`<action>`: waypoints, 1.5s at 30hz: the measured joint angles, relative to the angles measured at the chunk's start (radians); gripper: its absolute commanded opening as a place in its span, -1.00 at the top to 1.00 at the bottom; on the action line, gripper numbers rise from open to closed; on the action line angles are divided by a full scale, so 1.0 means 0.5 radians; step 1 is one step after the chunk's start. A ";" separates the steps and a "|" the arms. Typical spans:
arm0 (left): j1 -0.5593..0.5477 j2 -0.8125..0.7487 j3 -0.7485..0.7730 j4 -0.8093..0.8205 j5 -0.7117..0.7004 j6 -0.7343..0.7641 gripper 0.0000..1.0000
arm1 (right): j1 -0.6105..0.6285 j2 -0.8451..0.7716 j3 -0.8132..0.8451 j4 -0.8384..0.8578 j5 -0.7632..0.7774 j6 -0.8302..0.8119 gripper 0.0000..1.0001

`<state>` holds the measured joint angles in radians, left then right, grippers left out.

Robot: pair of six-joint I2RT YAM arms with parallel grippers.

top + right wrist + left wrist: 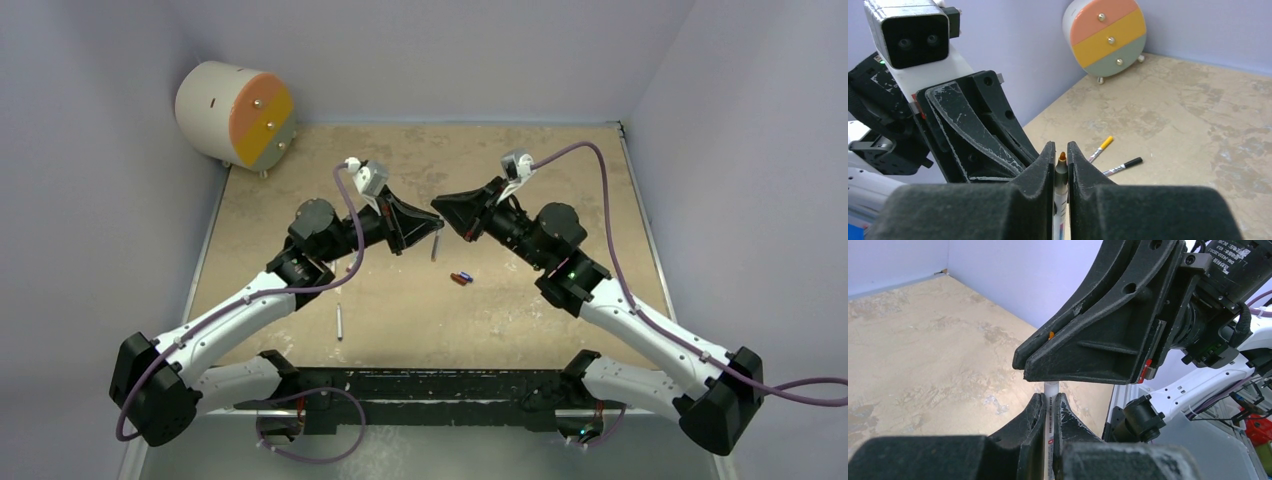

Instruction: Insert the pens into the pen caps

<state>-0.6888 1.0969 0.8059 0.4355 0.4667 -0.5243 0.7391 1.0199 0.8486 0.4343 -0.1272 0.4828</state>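
Note:
My left gripper point(431, 226) and right gripper point(441, 213) meet tip to tip above the table's middle, both shut on one white pen point(435, 247). In the left wrist view my fingers point(1050, 399) clamp its white barrel point(1050, 388), which passes up between the right gripper's fingers. In the right wrist view my gripper point(1061, 148) is shut on the same pen near its bare orange tip point(1062, 156). A red-brown cap point(458, 279) and a blue cap point(467, 276) lie together on the table. Another pen point(340, 321) lies further forward to the left.
Two capped pens lie on the table beyond the grippers, one with a yellow cap point(1100, 147) and one with a black cap point(1123, 165). A round drawer unit point(235, 112) stands at the back left corner. Walls close in the tabletop point(560, 160).

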 measured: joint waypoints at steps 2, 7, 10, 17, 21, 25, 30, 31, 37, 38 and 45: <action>-0.002 -0.005 0.001 -0.005 -0.005 0.011 1.00 | 0.000 0.000 0.000 0.014 -0.018 0.006 1.00; -0.002 -0.018 0.005 0.005 -0.009 0.023 0.64 | -0.001 -0.008 -0.001 0.050 -0.044 0.026 1.00; -0.007 -0.018 0.005 0.046 -0.004 0.014 0.46 | -0.004 -0.043 -0.014 0.078 -0.041 0.047 1.00; -0.007 -0.015 -0.006 0.223 0.022 -0.089 0.29 | -0.032 -0.159 -0.055 0.249 -0.036 0.112 1.00; -0.007 0.002 -0.021 0.309 0.076 -0.143 0.08 | -0.040 -0.172 -0.056 0.325 -0.040 0.135 1.00; -0.008 0.053 -0.034 0.426 0.172 -0.242 -0.01 | -0.040 -0.166 -0.056 0.343 -0.046 0.149 1.00; -0.017 0.117 -0.034 0.551 0.294 -0.330 0.26 | -0.041 -0.166 -0.056 0.378 -0.059 0.169 1.00; -0.021 0.127 -0.034 0.568 0.315 -0.343 0.40 | -0.041 -0.166 -0.056 0.383 -0.063 0.172 1.00; -0.042 0.192 -0.034 0.626 0.394 -0.374 1.00 | -0.041 -0.168 -0.057 0.377 -0.099 0.195 1.00; -0.041 0.192 -0.034 0.623 0.395 -0.373 1.00 | -0.041 -0.168 -0.057 0.372 -0.101 0.201 1.00; -0.043 0.154 -0.028 0.455 0.343 -0.243 1.00 | -0.043 -0.227 -0.057 0.202 -0.003 0.146 -0.14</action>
<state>-0.7101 1.1740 0.7918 0.6632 0.6380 -0.6456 0.7177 0.9062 0.8200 0.5354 -0.1287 0.5556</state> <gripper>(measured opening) 0.087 0.541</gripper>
